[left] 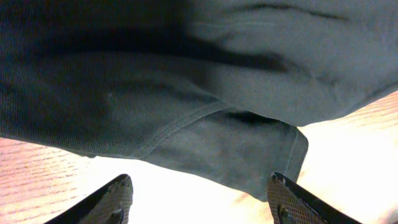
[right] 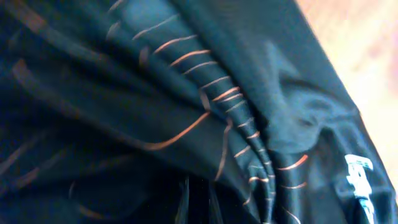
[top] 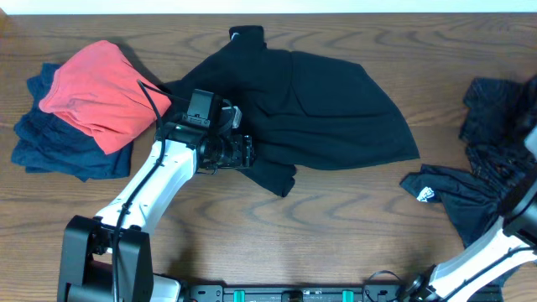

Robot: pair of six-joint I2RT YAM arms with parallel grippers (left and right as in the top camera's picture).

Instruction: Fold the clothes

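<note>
My left gripper point(left: 199, 190) hangs spread wide, pinching nothing, over the near edge of the black shirt point(left: 186, 74). Its nearest part is a loose corner point(left: 255, 155) poking out from under a seam. The shirt lies spread but rumpled mid-table, so I judge I am at the start of its fold: next I should drop, close on that corner and carry it over the body. Further left sit a red shirt point(top: 92, 84) on navy cloth point(top: 59, 151). Far right, my right arm point(top: 503, 239) is at a dark pile point(top: 495, 109); its fingers are nearly shut.
</note>
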